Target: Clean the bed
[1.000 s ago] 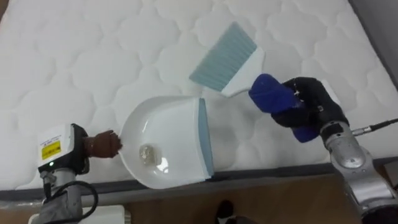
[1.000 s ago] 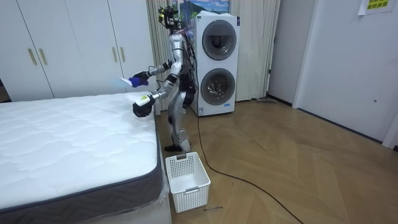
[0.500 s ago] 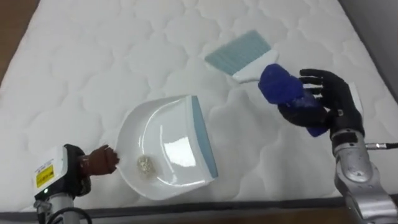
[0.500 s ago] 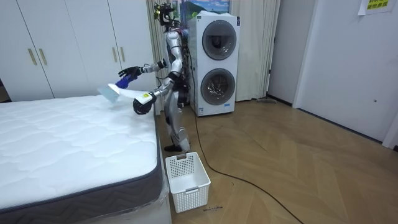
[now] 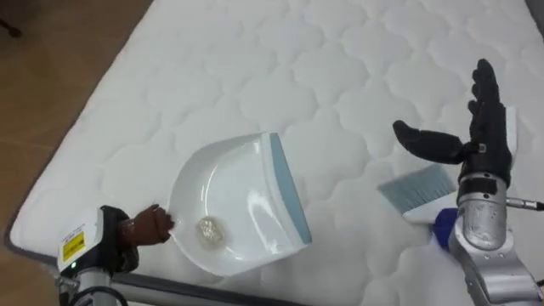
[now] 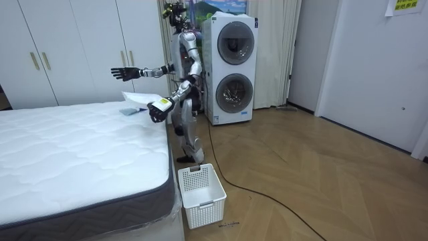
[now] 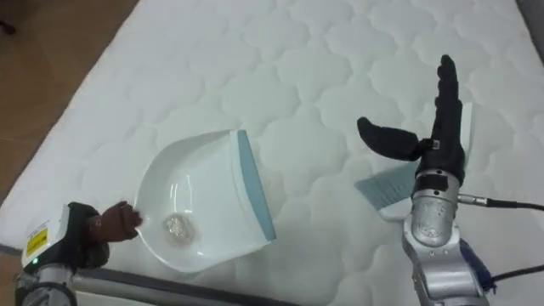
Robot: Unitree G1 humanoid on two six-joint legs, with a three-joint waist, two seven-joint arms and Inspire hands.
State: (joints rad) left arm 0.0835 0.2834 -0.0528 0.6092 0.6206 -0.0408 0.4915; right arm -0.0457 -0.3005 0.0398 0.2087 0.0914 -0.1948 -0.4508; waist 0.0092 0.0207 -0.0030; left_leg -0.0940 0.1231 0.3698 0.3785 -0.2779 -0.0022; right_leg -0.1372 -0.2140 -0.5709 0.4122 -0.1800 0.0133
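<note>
Lower left of frame: left hand (image 5: 100, 245) was clamped round the brown handle of the dustpan (image 5: 234, 204), holding the pan tilted just above the near edge of the mattress (image 5: 280, 76). One small crumpled scrap (image 5: 208, 228) sat in the pan, close to the handle end.

Lower right: the brush (image 5: 418, 189) lay flat on the mattress, bristles pointing toward frame centre, with its blue handle partly tucked behind my right forearm.

Just above it: right hand (image 5: 476, 140) was spread wide, fingers straight up and thumb out to the side, holding nothing. That was the change. Half a second earlier it was letting go of the blue handle in mid-air; now the brush was down and the hand was clear of it.

I read that as sweeping done, with the pan ready to be emptied.

Beyond, toward the top of frame, I could make out no more litter on the quilted surface.

In the room view, a white basket (image 6: 200, 187) stood on the floor by the bed corner, the likely place to tip the scrap.
</note>
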